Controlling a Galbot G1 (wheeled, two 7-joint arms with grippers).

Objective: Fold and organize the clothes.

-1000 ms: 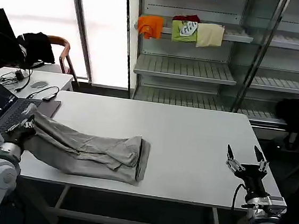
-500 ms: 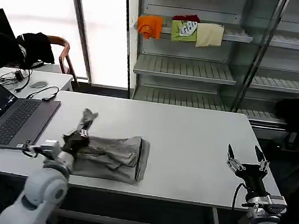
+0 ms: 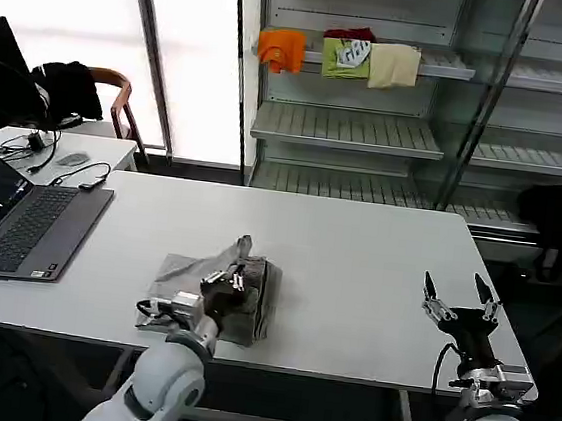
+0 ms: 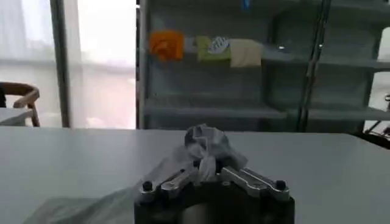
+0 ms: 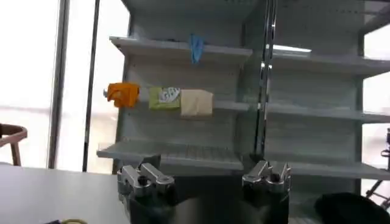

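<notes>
Light grey T-shirt (image 3: 215,282): bunched in a rough fold on the white surface (image 3: 355,269), near its front edge, left of centre, well apart from the laptop (image 3: 28,229).
Left gripper (image 3: 233,279): over the shirt's right part, jaws closed on a raised tuft of the grey cloth; the wrist view shows the tuft (image 4: 206,146) pinched between the fingers (image 4: 177,180).
Right gripper (image 3: 456,311): at the surface's front right corner, jaws spread wide, holding nothing.
</notes>
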